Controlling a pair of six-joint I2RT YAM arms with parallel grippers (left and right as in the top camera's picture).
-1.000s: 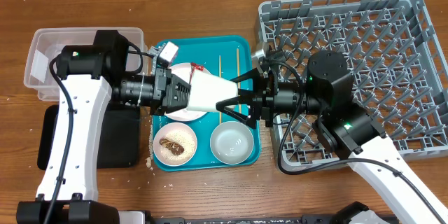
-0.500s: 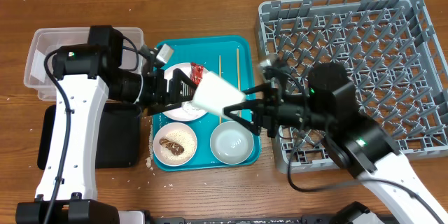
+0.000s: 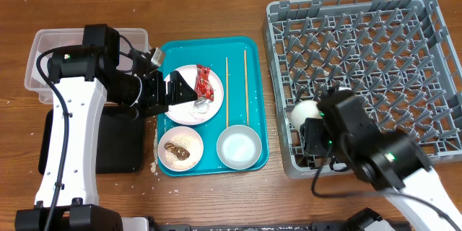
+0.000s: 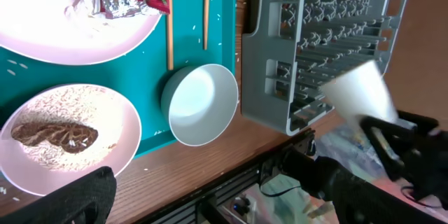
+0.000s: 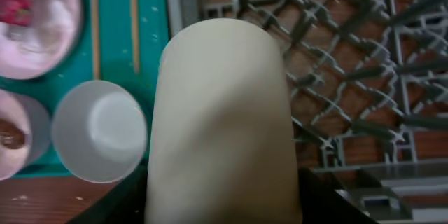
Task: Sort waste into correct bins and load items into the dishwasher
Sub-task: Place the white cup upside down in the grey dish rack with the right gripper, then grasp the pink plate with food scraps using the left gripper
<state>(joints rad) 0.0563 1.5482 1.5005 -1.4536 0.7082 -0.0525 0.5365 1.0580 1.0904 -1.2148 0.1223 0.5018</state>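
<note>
Over at 3 o'clock, dish rack point(image 3: 375, 50): big square grey thing with an open lattice floor and upright pegs, easily the largest item on the table.
Teal tray point(image 3: 216, 47): dead centre, just beside the rack's 9 o'clock side.
Clear tub point(image 3: 43, 47): at 10 o'clock, partly under the left arm.
Black tray point(image 3: 123, 144): at 8 o'clock, right below the tub.
Plate point(image 3: 184, 115): pale pink, on the teal tray's 10 o'clock part, with the red wrapper point(image 3: 203, 83) and crumpled tissue point(image 4: 82, 3) on it.
Pink bowl point(image 3: 162, 157): 7 o'clock corner of the teal tray, with rice point(image 4: 56, 101) and a brown scrap point(image 4: 56, 134) inside.
White bowl point(image 3: 239, 146): 5 o'clock corner, upright.
Chopsticks point(image 3: 227, 90): two thin wooden sticks lying parallel at the tray's 2 o'clock, pointing 12 to 6.
Cup point(image 5: 220, 126): plain smooth off-white, slightly tapered, sitting over the rack's 8 o'clock edge. Can't tell if it touches the pegs.
Right gripper point(image 5: 224, 196): clamped on the cup, with a dark finger on each side.
Left gripper point(image 3: 179, 90): over the plate's 9 o'clock side, fingers spread wide apart, holding nothing.
</note>
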